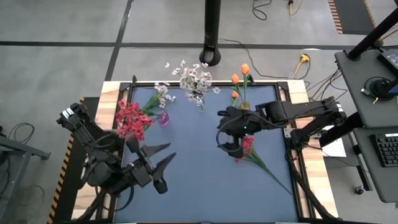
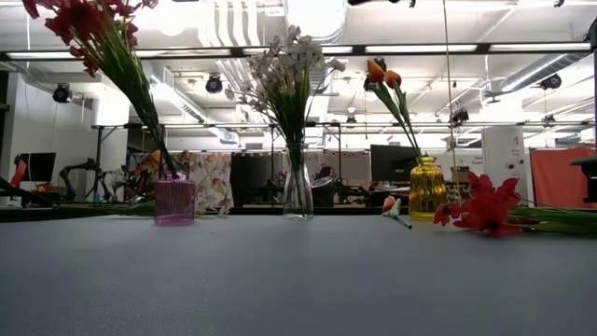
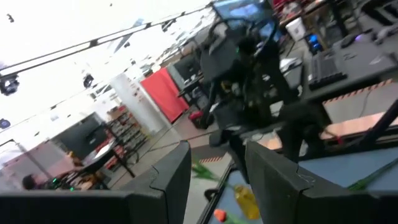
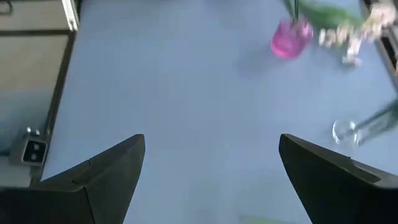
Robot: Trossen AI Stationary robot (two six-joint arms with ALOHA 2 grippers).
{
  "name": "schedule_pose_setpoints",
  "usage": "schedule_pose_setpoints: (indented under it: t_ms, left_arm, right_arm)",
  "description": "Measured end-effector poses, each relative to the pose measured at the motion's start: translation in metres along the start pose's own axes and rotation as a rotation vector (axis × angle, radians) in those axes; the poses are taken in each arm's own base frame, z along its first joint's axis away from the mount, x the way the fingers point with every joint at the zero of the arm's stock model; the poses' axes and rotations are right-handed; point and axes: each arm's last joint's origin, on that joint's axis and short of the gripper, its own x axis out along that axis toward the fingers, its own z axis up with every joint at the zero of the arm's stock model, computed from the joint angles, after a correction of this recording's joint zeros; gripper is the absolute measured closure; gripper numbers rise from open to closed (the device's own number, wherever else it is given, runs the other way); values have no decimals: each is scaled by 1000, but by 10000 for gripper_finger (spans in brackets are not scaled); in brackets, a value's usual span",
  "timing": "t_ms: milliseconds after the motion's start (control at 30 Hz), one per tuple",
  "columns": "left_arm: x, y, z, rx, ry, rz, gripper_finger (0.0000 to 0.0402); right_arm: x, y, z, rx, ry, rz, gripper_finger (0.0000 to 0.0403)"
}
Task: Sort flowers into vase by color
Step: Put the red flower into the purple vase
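Note:
Three vases stand along the far side of the blue table. A pink vase [image 1: 163, 118] holds red flowers [image 1: 130, 118], a clear vase [image 1: 199, 102] holds white flowers [image 1: 193, 78], and a yellow vase [image 1: 244, 106] holds orange flowers [image 1: 244, 70]. One red flower [image 1: 247, 144] lies flat on the table at the right, its stem [image 1: 273, 171] running toward the near right corner. My right gripper [image 1: 219, 130] moves open high over the table, left of its blossom, tipped downward. My left gripper [image 1: 172, 151] is open and holds nothing, raised over the near left part and pointing level to the right.
A pale pink-white spray [image 1: 160, 94] lies by the pink vase, and an orange bud [image 2: 390, 203] lies to the left of the yellow vase. A black pole's base [image 1: 211, 57] stands beyond the far edge. The blue table's middle [image 1: 199, 186] lies bare.

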Motion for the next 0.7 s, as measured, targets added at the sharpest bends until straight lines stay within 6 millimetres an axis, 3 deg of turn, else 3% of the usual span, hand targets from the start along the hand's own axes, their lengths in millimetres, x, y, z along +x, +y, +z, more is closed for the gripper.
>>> schedule_pose_setpoints:
  t_ms: [333,700]
  left_arm:
    - [3,-16,0,-67,-51,-85,265]
    - [5,-36,-7,-119,-24,-97,265]
  right_arm:
    - [2,10,-30,45,232,-118,39]
    - [29,12,-84,75,387,-158,39]
